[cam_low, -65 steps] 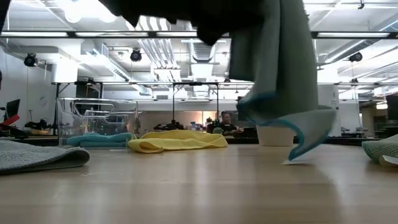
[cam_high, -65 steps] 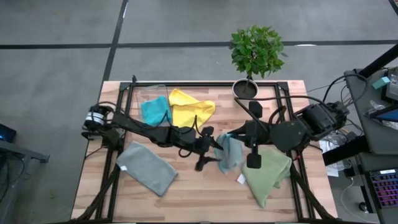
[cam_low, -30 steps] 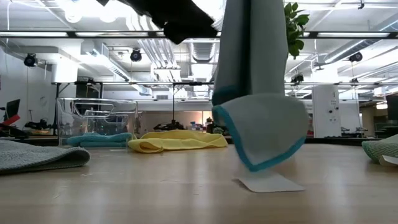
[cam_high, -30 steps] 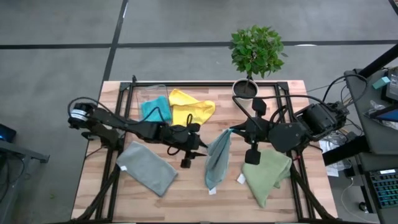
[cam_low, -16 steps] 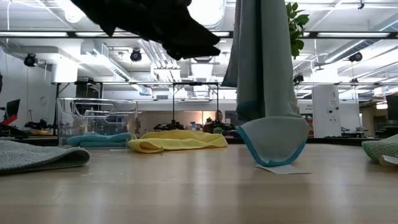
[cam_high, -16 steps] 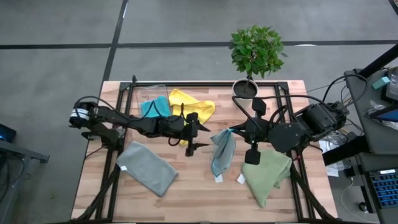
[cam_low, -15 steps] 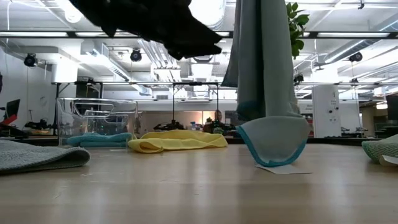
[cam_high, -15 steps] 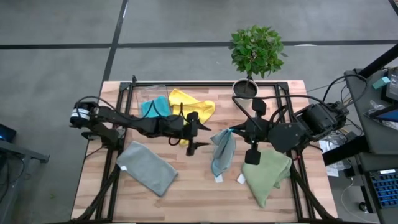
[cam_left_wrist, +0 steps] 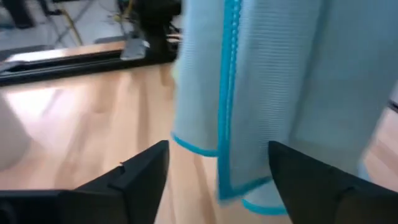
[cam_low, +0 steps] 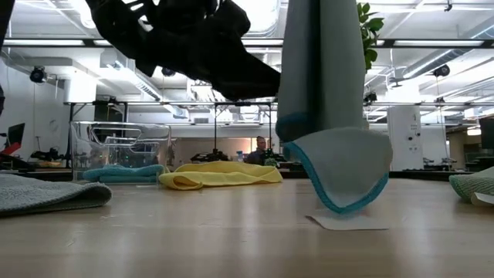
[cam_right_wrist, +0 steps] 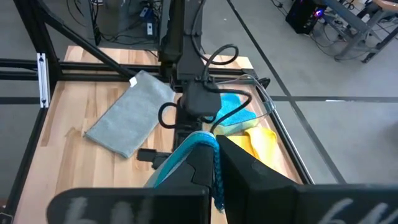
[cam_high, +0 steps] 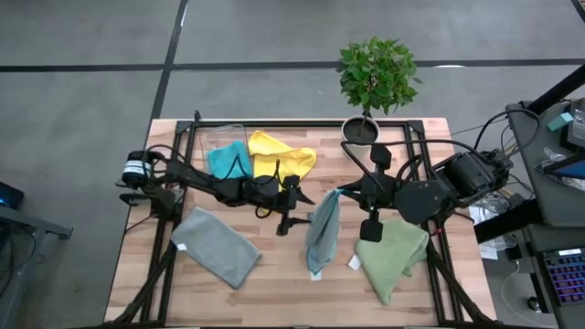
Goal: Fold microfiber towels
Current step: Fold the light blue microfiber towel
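My right gripper is closed on the top corner of the light blue towel, which hangs limp over the table's middle, only its white tag touching the wood. My left gripper is moving and closing beside it, empty. I judge it light and floppy; I would take the lower hem. I can read no writing.

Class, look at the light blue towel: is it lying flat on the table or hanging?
Hanging. The right gripper pinches the light blue towel at its top; it drapes straight down, only its lower edge near the table.
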`<move>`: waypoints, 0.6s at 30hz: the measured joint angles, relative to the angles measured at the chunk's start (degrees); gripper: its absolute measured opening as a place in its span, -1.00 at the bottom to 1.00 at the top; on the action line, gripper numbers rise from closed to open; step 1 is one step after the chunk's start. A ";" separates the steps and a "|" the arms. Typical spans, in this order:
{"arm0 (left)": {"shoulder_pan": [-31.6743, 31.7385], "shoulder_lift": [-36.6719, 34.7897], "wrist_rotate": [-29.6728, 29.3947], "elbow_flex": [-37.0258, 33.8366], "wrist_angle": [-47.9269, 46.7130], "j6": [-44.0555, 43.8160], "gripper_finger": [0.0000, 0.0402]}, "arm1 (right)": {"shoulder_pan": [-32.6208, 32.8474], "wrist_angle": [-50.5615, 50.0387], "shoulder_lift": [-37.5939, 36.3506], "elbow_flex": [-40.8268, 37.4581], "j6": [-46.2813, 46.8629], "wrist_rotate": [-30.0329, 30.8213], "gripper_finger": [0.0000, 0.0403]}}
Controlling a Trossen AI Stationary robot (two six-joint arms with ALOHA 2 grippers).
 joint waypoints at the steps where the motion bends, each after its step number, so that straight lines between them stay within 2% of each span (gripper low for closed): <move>1: -0.13 -0.04 0.23 -0.06 -0.99 -0.02 0.19 | 0.00 -0.02 0.00 0.00 0.00 -0.02 -0.96; 8: -0.22 -0.06 3.50 -0.13 -1.53 0.02 -0.30 | 0.00 -0.01 0.00 -0.02 -0.04 0.00 -0.96; 14: -0.26 -0.39 3.56 -0.13 -1.50 0.46 -0.90 | 0.00 -0.05 0.02 -0.02 -0.02 0.00 -0.96; 18: -1.14 -2.32 3.52 -0.17 -3.69 0.27 -0.99 | 0.17 -1.05 0.02 -0.02 0.09 -0.14 -0.96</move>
